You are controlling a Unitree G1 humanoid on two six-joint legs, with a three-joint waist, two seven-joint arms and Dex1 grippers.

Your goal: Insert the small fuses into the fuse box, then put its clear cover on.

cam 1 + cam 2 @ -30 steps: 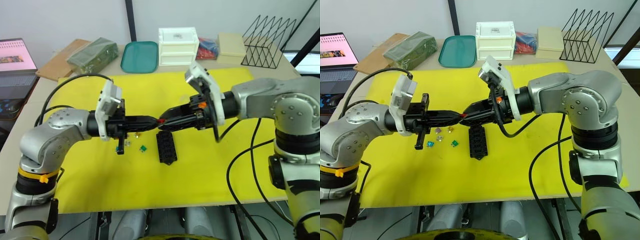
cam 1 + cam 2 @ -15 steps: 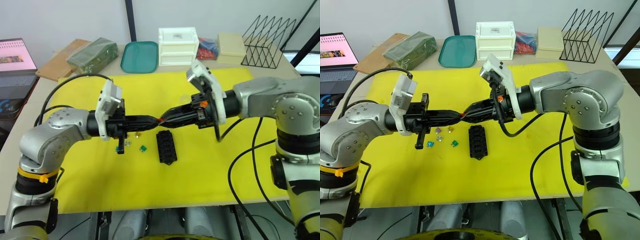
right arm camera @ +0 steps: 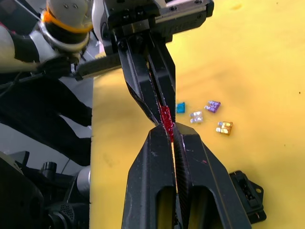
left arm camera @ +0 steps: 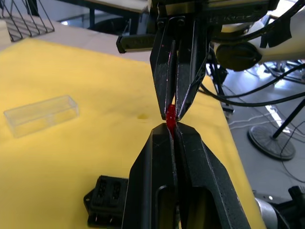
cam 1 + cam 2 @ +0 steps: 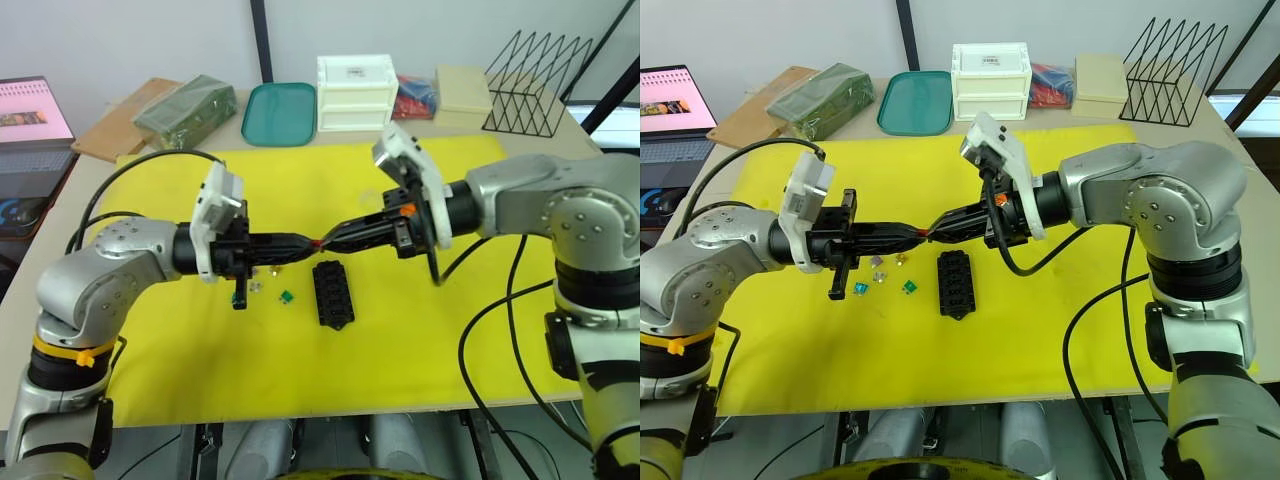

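- Left hand and right hand meet tip to tip above the table, and both look clamped on the same tiny translucent red blade fuse: a mid-air handover, each pair of black fingers pinched tight on one end.
- Below them lies the yellow mat covering the table, the biggest thing in play.
- On the mat, just under the meeting point, sits the small black rectangular plastic fuse box with its two rows of slots, all apparently empty. By my read, insertion hasn't started.
- The transparent colourless rectangular plastic cover lies on the mat, well apart from the box, waiting its turn.
- Smallest of all, the loose fuses: a green one just beside the box, then teal, purple, amber and a pale grey one clustered beneath the left hand.
- Handling call: that red fuse is featherlight, stiff and slick, likely to flick away if either hand lets go sloppily. Best gripped across the plastic head, blades left free and pointing down toward a slot.
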